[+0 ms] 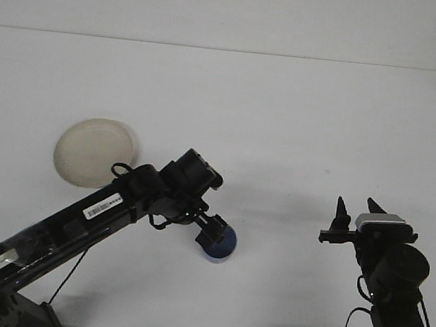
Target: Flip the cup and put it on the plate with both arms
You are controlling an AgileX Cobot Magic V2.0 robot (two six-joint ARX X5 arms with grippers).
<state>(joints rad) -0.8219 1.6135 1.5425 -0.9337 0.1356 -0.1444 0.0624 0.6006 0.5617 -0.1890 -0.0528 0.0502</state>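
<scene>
A small blue cup (224,247) stands on the white table near the front centre, its left part hidden by my left gripper (211,231). That gripper sits right at the cup's left rim, at the end of the long black arm stretched in from the lower left. Whether it touches the cup I cannot tell. A round cream plate (94,151) lies flat at the left, well apart from the cup. My right gripper (356,208) hovers at the right, open and with nothing in it, far from the cup.
The left arm (105,211) crosses the table diagonally just below the plate. The white table (284,116) runs back to a wall at the top of the view.
</scene>
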